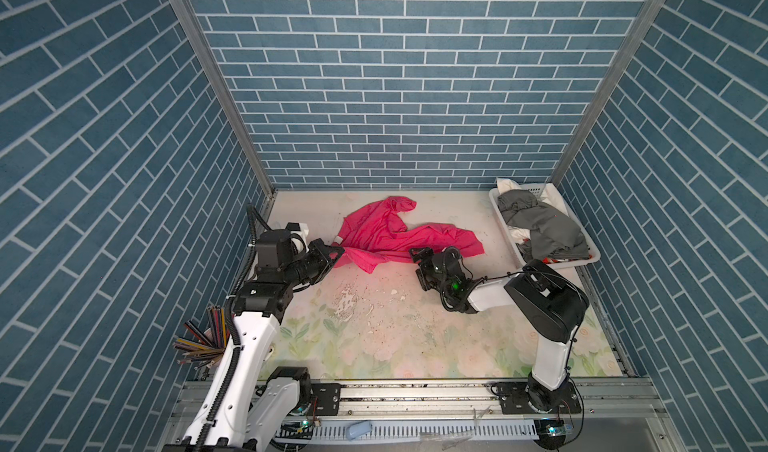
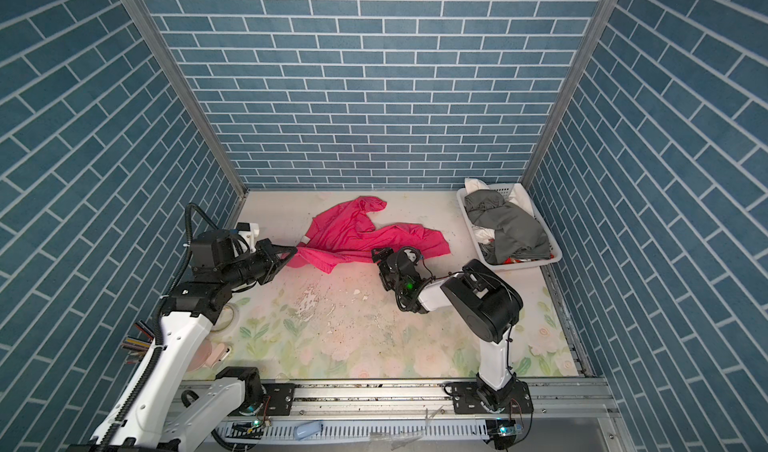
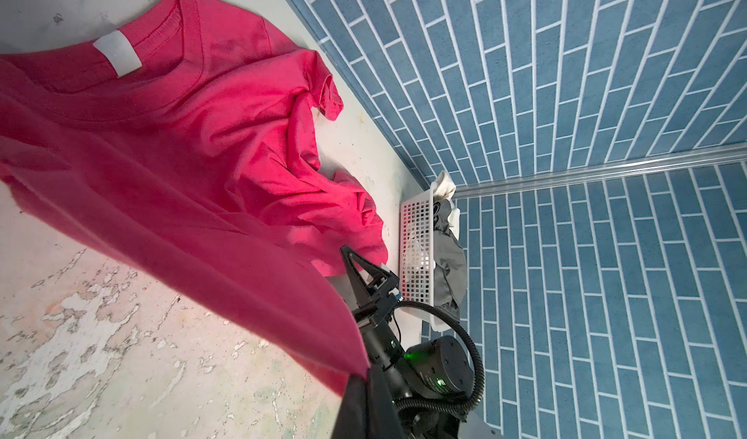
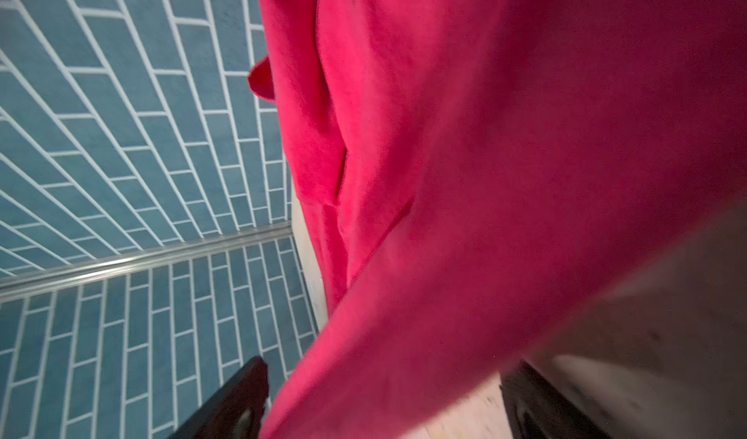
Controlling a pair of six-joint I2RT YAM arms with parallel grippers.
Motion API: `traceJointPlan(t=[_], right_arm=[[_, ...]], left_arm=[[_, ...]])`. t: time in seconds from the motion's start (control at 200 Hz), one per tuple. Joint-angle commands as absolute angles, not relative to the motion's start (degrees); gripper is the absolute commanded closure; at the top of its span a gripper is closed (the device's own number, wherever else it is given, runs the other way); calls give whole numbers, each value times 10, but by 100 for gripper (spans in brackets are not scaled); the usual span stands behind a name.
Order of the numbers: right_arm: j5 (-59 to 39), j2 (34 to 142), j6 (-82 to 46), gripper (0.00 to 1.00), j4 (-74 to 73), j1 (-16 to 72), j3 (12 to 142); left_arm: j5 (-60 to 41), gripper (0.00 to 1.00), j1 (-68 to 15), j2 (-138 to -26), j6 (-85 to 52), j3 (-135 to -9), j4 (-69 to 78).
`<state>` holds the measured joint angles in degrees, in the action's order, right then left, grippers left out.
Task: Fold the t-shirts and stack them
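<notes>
Blue-brick walls (image 1: 395,96) box a floral tabletop (image 1: 374,325). Jaws of the left gripper (image 1: 337,252) pinch an edge of the pink t-shirt (image 1: 382,231), whose length runs away from them toward the right gripper (image 1: 417,267); its spread jaws straddle the near edge, gripping nothing. That arm sits nearer the free end.

A white basket (image 1: 500,217) sits on the table's (image 1: 395,325) far right corner. Pencils (image 1: 199,339) stand off the table's near left edge. Blue brick walls (image 1: 395,75) enclose the table.
</notes>
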<state>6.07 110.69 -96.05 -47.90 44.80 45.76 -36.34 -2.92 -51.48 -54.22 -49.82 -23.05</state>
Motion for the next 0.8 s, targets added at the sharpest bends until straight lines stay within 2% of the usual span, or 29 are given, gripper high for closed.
traceJointPlan(t=[0.0, 0.095, 0.175, 0.26, 0.325, 0.56, 0.795], right_arm=[[134, 1157, -1015, 12, -590, 438, 471], [176, 1183, -1020, 20, -633, 427, 477], [197, 1202, -1020, 21, -662, 414, 479], [218, 1221, -1028, 33, -689, 400, 475], [223, 1229, -1033, 37, -702, 386, 469], [225, 1214, -1022, 34, -700, 336, 429], [207, 1238, -1011, 36, -752, 299, 413]], left_arm=[[-375, 100, -31, -506, -546, -505, -216], [-372, 100, -34, -507, -542, -509, -223], [-372, 100, -36, -507, -540, -509, -226], [-372, 100, -37, -507, -540, -505, -224], [-373, 100, -37, -507, -539, -503, -225], [-370, 100, -36, -503, -533, -489, -229], [-357, 100, -29, -504, -518, -492, -247]])
